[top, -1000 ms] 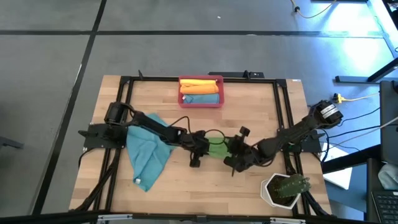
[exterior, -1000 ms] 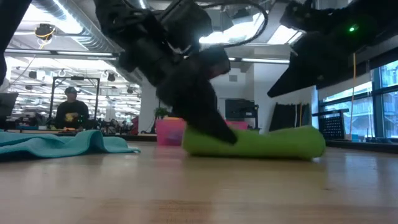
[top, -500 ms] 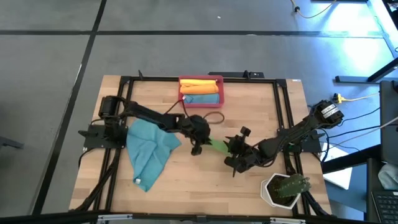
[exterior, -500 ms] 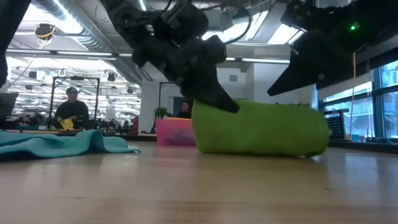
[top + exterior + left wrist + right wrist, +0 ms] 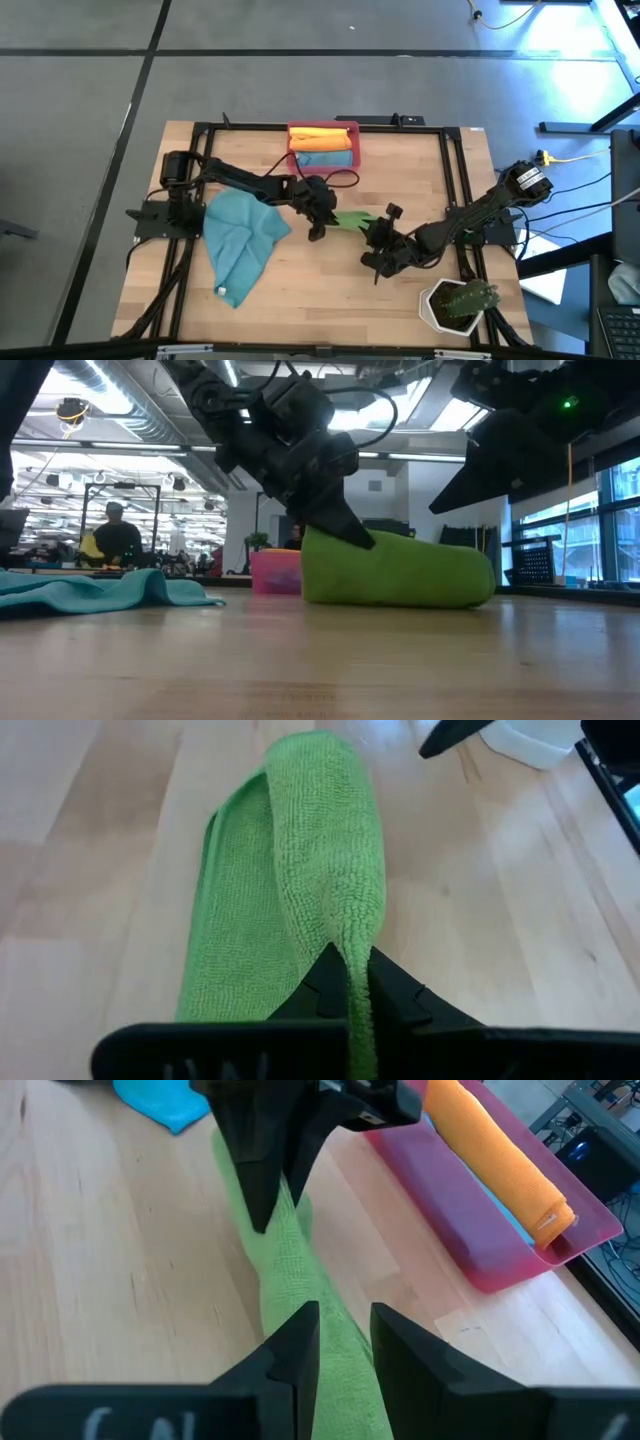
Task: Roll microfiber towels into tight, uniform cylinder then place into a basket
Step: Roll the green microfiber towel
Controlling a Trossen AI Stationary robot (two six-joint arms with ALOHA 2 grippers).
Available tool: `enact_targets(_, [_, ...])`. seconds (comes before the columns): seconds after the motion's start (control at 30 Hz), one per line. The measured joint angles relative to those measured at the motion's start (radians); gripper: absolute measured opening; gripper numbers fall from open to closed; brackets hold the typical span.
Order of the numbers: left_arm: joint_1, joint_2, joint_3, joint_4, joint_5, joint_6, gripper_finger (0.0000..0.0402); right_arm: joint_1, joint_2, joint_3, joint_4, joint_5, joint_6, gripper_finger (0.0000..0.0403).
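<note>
Pinching one end of the rolled green towel [image 5: 350, 219], the left gripper [image 5: 318, 217] sat near the middle of the table [image 5: 250, 300], its jaws closed tight on a fold of the cloth, as the left wrist view showed the green pile squeezed between the two dark fingers [image 5: 330, 982]. From table height the roll lay as a fat green cylinder [image 5: 397, 571] resting on the wood, with the gripper holding its end from above, probably so the wraps would not spring loose. Just beyond the towel's other end waited the right gripper [image 5: 380, 243], toward the table's right edge; its jaws stood partly apart over the green cloth [image 5: 290, 1270], and whether they touched it could not be told. Against the far edge stood the pink basket [image 5: 322, 165], already holding an orange roll [image 5: 322, 134] and a blue one [image 5: 324, 158], well apart from the green towel. A teal towel [image 5: 235, 240] lay unrolled near the left edge, not yet worked. A white plant pot [image 5: 455, 307] stood at the near right corner, clear of the action. Judging by this layout, the green roll looked ready to be carried toward the basket, with both ends needing support to keep it tight.
</note>
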Motion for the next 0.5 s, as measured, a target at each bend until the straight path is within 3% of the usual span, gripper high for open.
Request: enact_targets(0.5, [-0.003, 0.063, 0.000, 0.052, 0.006, -0.069, 0.0000, -0.010, 0.000, 0.000, -0.001, 0.000, -0.001, 0.0094])
